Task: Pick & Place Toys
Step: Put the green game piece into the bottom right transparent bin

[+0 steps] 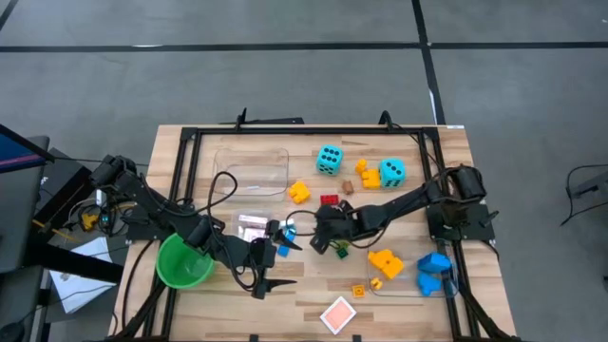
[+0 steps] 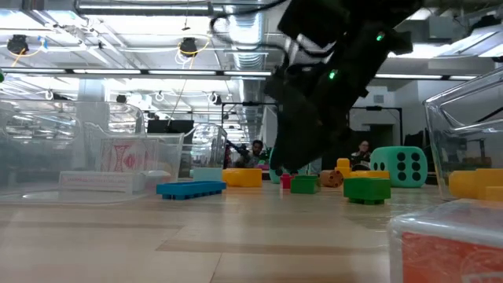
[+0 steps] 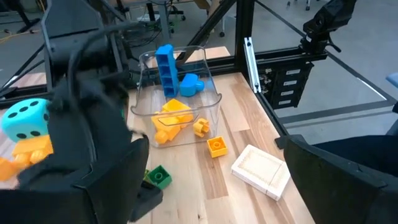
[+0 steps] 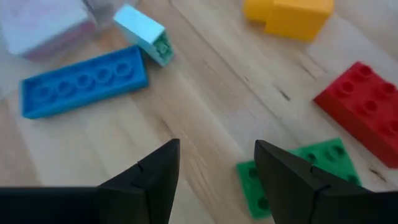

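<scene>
A: Where is the right gripper (image 4: 214,177) now?

B: Low over the middle of the worktop (image 1: 313,294), fingers parted and empty, bare wood between them. The flat green brick (image 4: 298,177) lies beside one fingertip, not between the 2. The red brick (image 4: 364,106) is just beyond it, a long blue plate (image 4: 84,81) off to the other side.

A: So the green brick is the target?

B: That is my guess. To do it well, the gripper should shift sideways until the brick sits centred between the fingers, then drop straight down and close across its narrow sides without nudging the red one.

A: And the left gripper (image 1: 269,276)?

B: It waits nearer the worktop's front edge, beside the green cup (image 1: 183,263), fingers wide apart, holding nothing.

A: The other toys?

B: 2 cyan dice (image 1: 330,159) sit toward the back edge. Yellow and blue bricks already lie in the clear bin (image 3: 211,99) near the front right corner, and a boxed pack of cards lies at the front edge.
</scene>
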You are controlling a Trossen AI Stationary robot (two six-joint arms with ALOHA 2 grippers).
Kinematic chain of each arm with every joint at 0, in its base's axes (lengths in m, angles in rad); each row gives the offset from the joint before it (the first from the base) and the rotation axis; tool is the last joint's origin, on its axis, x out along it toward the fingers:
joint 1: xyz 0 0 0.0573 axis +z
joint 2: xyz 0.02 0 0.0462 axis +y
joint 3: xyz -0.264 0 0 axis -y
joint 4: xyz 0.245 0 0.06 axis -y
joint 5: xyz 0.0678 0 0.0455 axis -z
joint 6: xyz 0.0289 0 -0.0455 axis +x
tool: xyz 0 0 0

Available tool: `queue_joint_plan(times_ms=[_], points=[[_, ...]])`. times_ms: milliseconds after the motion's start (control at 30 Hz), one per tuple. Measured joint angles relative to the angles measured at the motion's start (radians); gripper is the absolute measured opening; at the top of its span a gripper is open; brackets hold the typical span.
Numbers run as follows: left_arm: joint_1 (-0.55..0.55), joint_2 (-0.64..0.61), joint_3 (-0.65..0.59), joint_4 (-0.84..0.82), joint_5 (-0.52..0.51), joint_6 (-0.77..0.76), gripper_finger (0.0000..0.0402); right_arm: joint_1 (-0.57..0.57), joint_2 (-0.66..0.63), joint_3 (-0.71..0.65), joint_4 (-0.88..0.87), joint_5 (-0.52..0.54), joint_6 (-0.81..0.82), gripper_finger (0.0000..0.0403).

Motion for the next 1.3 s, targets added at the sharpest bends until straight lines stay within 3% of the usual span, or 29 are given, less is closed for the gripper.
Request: queue_joint_plan(times_ms=[267, 567, 833, 1033, 1300], points=[[0.0, 0.0, 0.0, 0.001, 0.0, 0.0, 0.0369, 0.0, 0.044, 0.078, -0.188, 0.009, -0.011, 0.0199], [0.0, 0.0, 0.0, 0.002, 0.0, 0.0, 0.0369, 0.027, -0.029, 0.076, -0.287, 0.003, -0.023, 0.0199], [0.0, 0.0, 0.0, 0.002, 0.0, 0.0, 0.0369, 0.048, -0.077, 0.076, -0.358, 0.125, 0.116, 0.0202], [0.0, 0.0, 0.0, 0.002, 0.0, -0.001, 0.0369, 0.032, -0.07, 0.076, -0.444, 0.138, 0.231, 0.0242], [0.0, 0.0, 0.0, 0.002, 0.0, -0.001, 0.0369, 0.018, -0.069, 0.075, -0.437, 0.105, 0.238, 0.0311]])
